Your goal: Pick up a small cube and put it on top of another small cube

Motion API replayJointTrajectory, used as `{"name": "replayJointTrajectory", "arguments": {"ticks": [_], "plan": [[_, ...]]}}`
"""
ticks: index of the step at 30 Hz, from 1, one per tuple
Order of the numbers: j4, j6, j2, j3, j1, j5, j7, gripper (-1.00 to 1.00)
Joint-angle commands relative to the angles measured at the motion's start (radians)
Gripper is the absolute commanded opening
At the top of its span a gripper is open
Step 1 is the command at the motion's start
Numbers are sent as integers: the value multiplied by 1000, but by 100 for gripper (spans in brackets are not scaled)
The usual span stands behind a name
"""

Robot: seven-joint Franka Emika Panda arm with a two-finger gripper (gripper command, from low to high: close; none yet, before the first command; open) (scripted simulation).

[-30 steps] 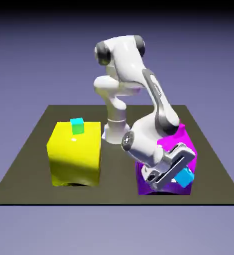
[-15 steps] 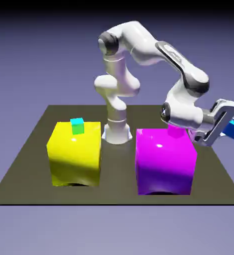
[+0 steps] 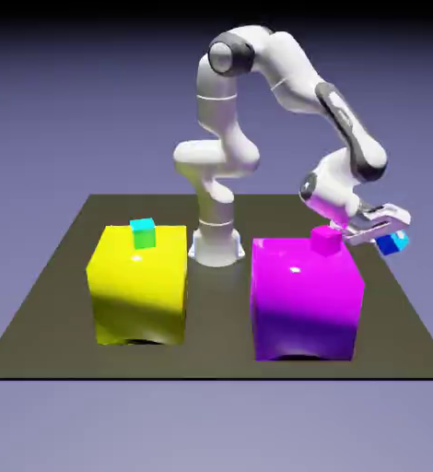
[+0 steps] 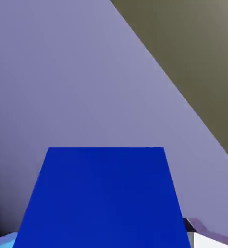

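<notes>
My gripper hangs in the air past the exterior view's right edge of the big magenta block, shut on the small cube with blue sides. In the hand view that small cube fills the lower middle as a large blue face and hides most of the fingertips. A tiny magenta cube rests on the magenta block's top, to the exterior view's left of my gripper. A tiny green cube with a cyan top stands on the big yellow block.
The dark table carries both big blocks, the yellow at the exterior view's left, the magenta at its right. The robot's base stands between them at the back. The hand view shows backdrop and a table corner.
The arm lifted the small cube from low in front of the magenta block, swung it up and out to the exterior view's right, then drew it back beside the block's top.
</notes>
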Motion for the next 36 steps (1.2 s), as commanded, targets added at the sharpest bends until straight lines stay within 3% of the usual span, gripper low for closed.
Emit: {"name": "replayJointTrajectory", "arguments": {"ticks": [1, 9, 20, 36], "plan": [[-36, 26, -17, -11, 22, 29, 13, -100], [-319, 233, -155, -98, 245, 273, 117, -100], [-438, 390, -360, -403, 357, 739, 434, -100], [-478, 450, -490, -955, 671, 715, 497, -100]]}}
